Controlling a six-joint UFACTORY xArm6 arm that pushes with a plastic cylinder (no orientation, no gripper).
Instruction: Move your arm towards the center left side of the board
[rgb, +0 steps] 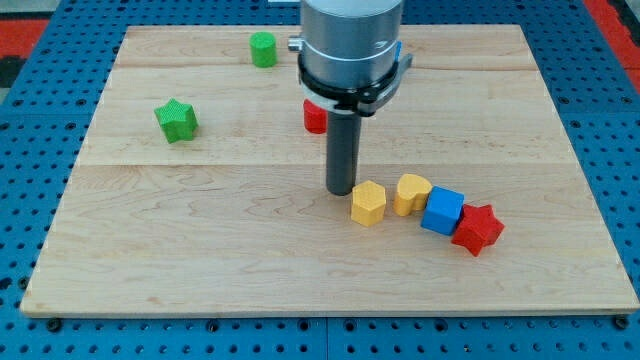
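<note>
Camera view, from its left: a green star-shaped block lies near the left side of the wooden counter, a green cylinder block at the top. My tip stands mid-counter, just left of a yellow block; it has no fingers to clench. Rightward follow a yellow heart-shaped block, blue cube and red star-shaped block. I judge a straight slide leftward, passing below the green star, reaches centre left without touching blocks.

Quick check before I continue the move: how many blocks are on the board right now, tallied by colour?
Green: 2, a green star block and a green cylinder block
Red: 2, a red star block and a red block partly hidden behind the arm
Yellow: 2, a yellow hexagonal block and a yellow heart block
Blue: 2, a blue cube block and a blue block mostly hidden behind the arm
Total: 8
</note>
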